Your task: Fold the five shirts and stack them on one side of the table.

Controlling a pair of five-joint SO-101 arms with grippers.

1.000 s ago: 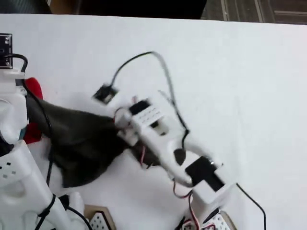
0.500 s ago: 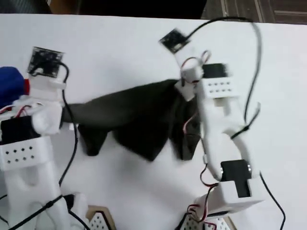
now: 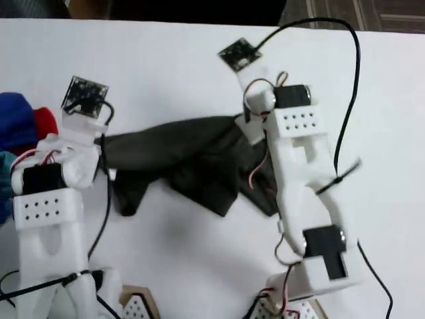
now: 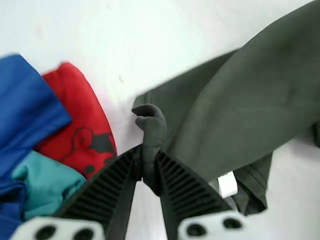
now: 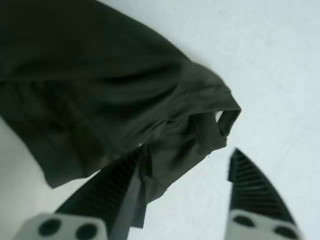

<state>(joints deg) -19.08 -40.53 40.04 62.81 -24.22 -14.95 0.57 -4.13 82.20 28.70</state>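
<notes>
A dark shirt, olive-black in colour, lies crumpled across the middle of the white surface, drawn out lengthwise between the two arms. It is not folded. Its cloth is creased and bunched, and two uneven flaps sag toward the near edge of the surface. One end reaches the left arm, and the other runs under the wrist of the right arm.

In the left wrist view, the left jaws are pressed together on a small twisted tuft of the dark shirt, which pokes up past their tips. From there the cloth spreads into a broad smooth panel with a hemmed edge, and a small white tag shows by that hem.

In the right wrist view, the right jaws are spread wide. A rumpled, gathered part of the dark shirt lies against one jaw, and the other jaw stands apart over bare surface.

At the left edge of the surface, just beside the left arm, three more shirts lie heaped and touching. They are a blue shirt, a red shirt with a dark printed figure, and a teal shirt.
</notes>
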